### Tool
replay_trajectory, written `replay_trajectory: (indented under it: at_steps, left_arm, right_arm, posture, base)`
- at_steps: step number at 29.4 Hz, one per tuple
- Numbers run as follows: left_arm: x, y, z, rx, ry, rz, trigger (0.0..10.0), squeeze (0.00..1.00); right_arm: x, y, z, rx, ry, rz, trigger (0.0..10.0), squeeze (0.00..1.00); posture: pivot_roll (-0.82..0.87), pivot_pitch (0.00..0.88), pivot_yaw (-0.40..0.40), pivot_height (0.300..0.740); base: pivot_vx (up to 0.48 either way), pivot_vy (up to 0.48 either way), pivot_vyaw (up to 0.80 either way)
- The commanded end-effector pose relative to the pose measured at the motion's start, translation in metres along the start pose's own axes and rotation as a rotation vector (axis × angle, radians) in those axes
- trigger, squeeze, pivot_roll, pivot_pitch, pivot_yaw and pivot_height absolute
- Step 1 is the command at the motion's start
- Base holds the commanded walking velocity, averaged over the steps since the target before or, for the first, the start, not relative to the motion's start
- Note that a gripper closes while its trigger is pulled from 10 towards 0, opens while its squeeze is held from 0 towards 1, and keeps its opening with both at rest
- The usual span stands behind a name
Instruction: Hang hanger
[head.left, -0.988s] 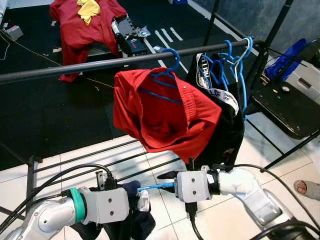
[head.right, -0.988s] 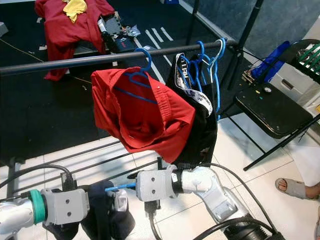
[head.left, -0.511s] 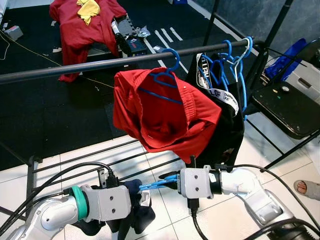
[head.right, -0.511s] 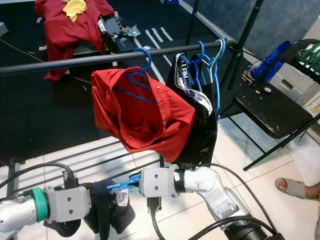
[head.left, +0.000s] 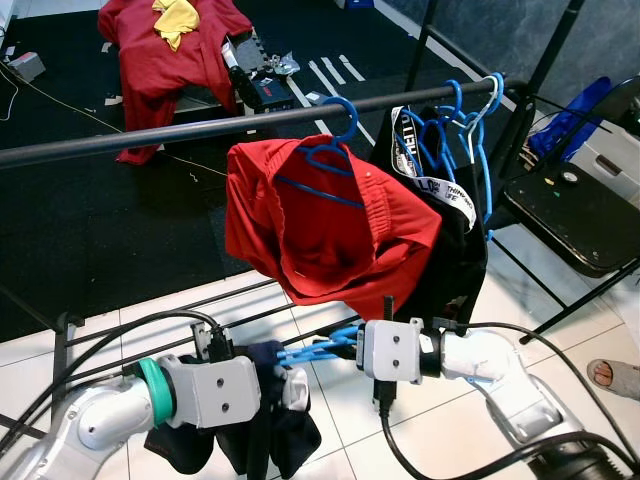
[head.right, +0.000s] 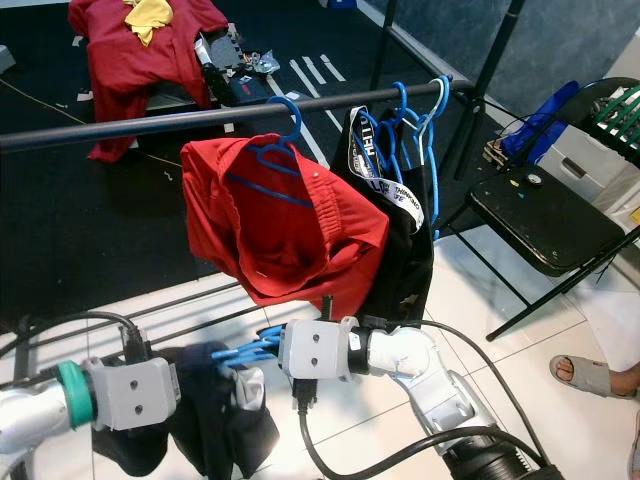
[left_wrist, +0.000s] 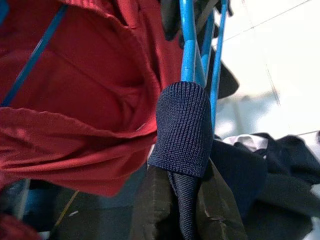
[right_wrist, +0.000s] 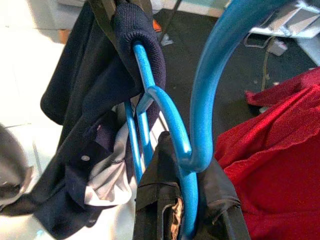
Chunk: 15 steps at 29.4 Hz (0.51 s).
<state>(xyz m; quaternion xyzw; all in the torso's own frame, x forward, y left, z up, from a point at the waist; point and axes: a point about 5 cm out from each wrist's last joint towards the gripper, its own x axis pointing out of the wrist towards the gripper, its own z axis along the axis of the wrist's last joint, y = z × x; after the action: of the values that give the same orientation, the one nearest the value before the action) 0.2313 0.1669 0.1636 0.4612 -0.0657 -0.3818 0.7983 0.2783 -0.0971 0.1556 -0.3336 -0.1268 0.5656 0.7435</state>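
While the left end effector (head.left: 285, 385) grips the navy garment (head.left: 265, 430), the right end effector (head.left: 345, 350) clamps the blue hanger (head.left: 315, 350); both have risen slightly over the last second, hanger now level with the red shorts' hem, well below the rail (head.left: 200, 128), so hanging isn't done

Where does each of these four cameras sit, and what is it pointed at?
Left eye, right eye: on the head, looking down at the rail, red garment and both silver arms.
Left wrist: along the left gripper, at the navy garment.
Right wrist: along the right gripper, at the blue hanger.
All share that hanger.
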Motion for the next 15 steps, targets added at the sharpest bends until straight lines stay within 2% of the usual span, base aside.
replay_trajectory:
  at_steps: [1,5,6,9,10,11,12,13,14,15]
  left_arm:
    - [-0.002,0.01,0.031,0.138,-0.129,0.055,0.0,0.0]
    - [-0.008,0.017,0.035,0.191,-0.114,0.094,0.0,0.0]
    - [-0.012,0.021,0.034,0.25,-0.08,0.098,0.0,0.0]
    - [-0.013,0.023,0.033,0.272,-0.066,0.098,0.0,0.0]
    - [-0.017,0.025,0.034,0.298,-0.049,0.084,1.7,0.0]
    - [-0.017,0.025,0.034,0.298,-0.049,0.084,1.7,0.0]
    - [-0.02,0.026,0.034,0.318,-0.029,0.069,4.5,0.0]
    - [-0.02,0.026,0.034,0.318,-0.029,0.069,4.5,0.0]
    - [-0.023,0.028,0.033,0.327,-0.012,0.07,10.0,0.0]
    - [-0.025,0.03,0.034,0.335,-0.001,0.085,10.0,0.0]
  right_arm:
    - [0.015,0.019,-0.003,0.019,-0.021,0.032,0.0,0.0]
    - [0.026,0.023,-0.001,0.004,-0.051,0.032,0.0,0.0]
    - [0.033,0.023,0.001,-0.036,-0.067,0.032,0.0,0.0]
    - [0.035,0.023,0.001,-0.052,-0.072,0.033,0.0,0.0]
    - [0.041,0.024,0.001,-0.059,-0.077,0.04,0.0,0.0]
    - [0.041,0.024,0.001,-0.059,-0.077,0.04,0.0,0.0]
    - [0.046,0.025,0.002,-0.066,-0.085,0.044,0.0,0.0]
    - [0.046,0.025,0.002,-0.066,-0.085,0.044,0.0,0.0]
    - [0.051,0.026,0.002,-0.072,-0.093,0.045,0.0,0.0]
    - [0.054,0.025,0.003,-0.08,-0.101,0.036,0.0,0.0]
  posture:
    - [-0.02,0.137,0.064,0.74]
    - [-0.01,0.135,0.064,0.74]
    - [0.0,0.133,0.061,0.74]
    - [0.0,0.133,0.061,0.74]
    - [0.02,0.129,0.052,0.74]
    - [0.02,0.129,0.052,0.74]
    - [0.03,0.128,0.048,0.74]
    - [0.03,0.128,0.048,0.74]
    - [0.03,0.127,0.044,0.74]
    - [0.03,0.126,0.042,0.74]
  base:
    - [0.0,0.0,0.0]
    - [0.0,0.0,0.0]
    - [0.0,0.0,0.0]
    - [0.0,0.0,0.0]
    - [0.0,0.0,0.0]
    - [0.0,0.0,0.0]
    - [0.0,0.0,0.0]
    - [0.0,0.0,0.0]
    - [0.0,0.0,0.0]
    - [0.0,0.0,0.0]
